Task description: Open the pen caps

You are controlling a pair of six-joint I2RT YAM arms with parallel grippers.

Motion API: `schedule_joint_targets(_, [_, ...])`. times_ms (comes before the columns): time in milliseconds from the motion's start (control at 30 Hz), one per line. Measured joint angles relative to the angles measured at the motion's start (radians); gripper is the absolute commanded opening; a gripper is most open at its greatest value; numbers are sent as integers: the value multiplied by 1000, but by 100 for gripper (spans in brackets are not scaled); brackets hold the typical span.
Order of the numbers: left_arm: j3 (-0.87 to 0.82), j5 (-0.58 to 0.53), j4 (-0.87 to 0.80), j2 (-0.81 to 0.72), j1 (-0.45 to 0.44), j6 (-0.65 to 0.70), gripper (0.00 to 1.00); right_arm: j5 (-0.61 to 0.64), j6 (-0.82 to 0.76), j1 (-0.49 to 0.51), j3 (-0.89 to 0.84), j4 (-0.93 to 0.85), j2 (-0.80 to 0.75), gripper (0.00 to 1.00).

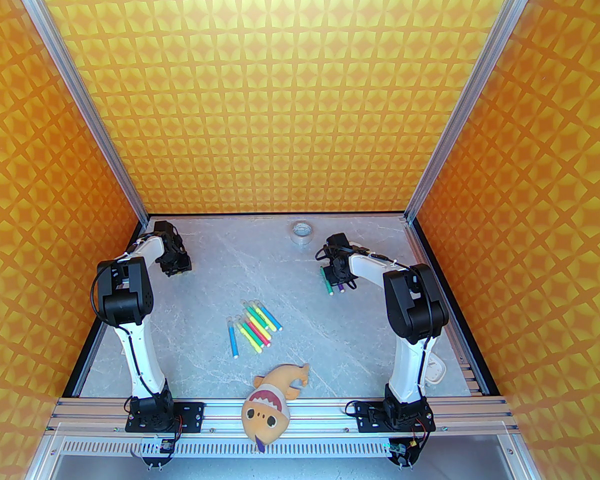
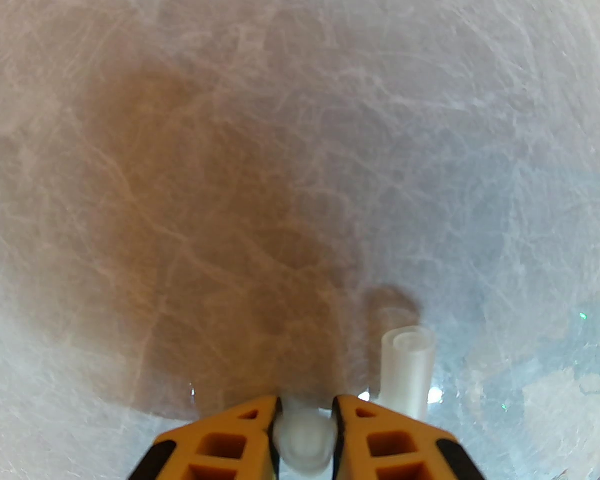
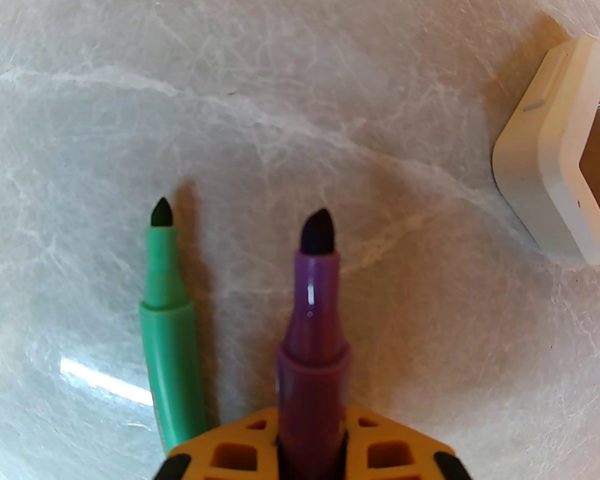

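Observation:
My left gripper [image 2: 306, 403] sits low over the table at the far left [image 1: 172, 260], shut on a whitish translucent pen cap [image 2: 304, 438] between its orange fingers. Just to its right a second loose pen cap [image 2: 409, 363] rests on the table. At the far right, my right gripper [image 3: 311, 413] is shut on the barrel of a purple marker [image 3: 314, 288] whose dark tip is bare. A green marker [image 3: 166, 318], tip also bare, lies on the table beside it to the left. Both markers also show under that gripper [image 1: 337, 278] in the top view.
Several coloured markers [image 1: 252, 325] with pale ends lie in a loose bunch at the table's middle. A clear tape roll [image 1: 300, 233] sits by the back wall. A plush shark [image 1: 275, 403] hangs over the front rail. A white square device [image 3: 555, 168] lies at the right.

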Motion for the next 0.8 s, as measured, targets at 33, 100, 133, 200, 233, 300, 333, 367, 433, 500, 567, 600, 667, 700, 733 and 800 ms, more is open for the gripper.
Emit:
schedule_joint_targets(33, [0, 1, 0, 0, 0, 0, 27, 0, 0, 0, 2, -1, 0, 21])
schedule_joint_targets(100, [0, 3, 0, 0, 0, 0, 28, -3, -2, 0, 3, -4, 1, 22])
schedule_joint_targets(133, [0, 5, 0, 0, 0, 0, 28, -3, -3, -2, 5, -5, 2, 22])
schedule_joint_targets(200, [0, 7, 0, 0, 0, 0, 29, -6, -3, -3, 5, -5, 2, 23])
schedule_joint_targets(233, [0, 8, 0, 0, 0, 0, 30, -7, -3, -4, 5, -5, 2, 23])
schedule_joint_targets(300, [0, 9, 0, 0, 0, 0, 30, -6, -4, -4, 6, -5, 2, 25])
schedule_joint_targets(333, [0, 9, 0, 0, 0, 0, 30, -7, -4, -4, 6, -5, 2, 25])
schedule_joint_targets(367, [-1, 9, 2, 0, 0, 0, 30, -7, -5, -4, 6, -6, 2, 25])
schedule_joint_targets(433, [-15, 11, 17, -6, 0, -2, 33, -9, -7, -4, 6, -6, 2, 27])
schedule_joint_targets(500, [-42, 18, 42, -23, 0, -5, 34, -12, -8, -6, 6, -8, 2, 27])
schedule_joint_targets(567, [-60, 23, 51, -35, 0, -5, 35, -15, -8, -7, 6, -8, 2, 28])
schedule_joint_targets(600, [-66, 24, 52, -39, 0, -5, 35, -16, -8, -7, 6, -8, 2, 28])
schedule_joint_targets(667, [-81, 26, 57, -50, 0, -6, 36, -15, -7, -7, 6, -8, 2, 28])
schedule_joint_targets(700, [-97, 27, 65, -62, 0, -8, 36, -15, -7, -7, 6, -8, 2, 28])
schedule_joint_targets(733, [-113, 27, 69, -75, 0, -9, 37, -15, -7, -7, 6, -8, 2, 28])
schedule_joint_targets(800, [-147, 29, 71, -108, 0, -16, 38, -15, -6, -7, 6, -11, 1, 30])
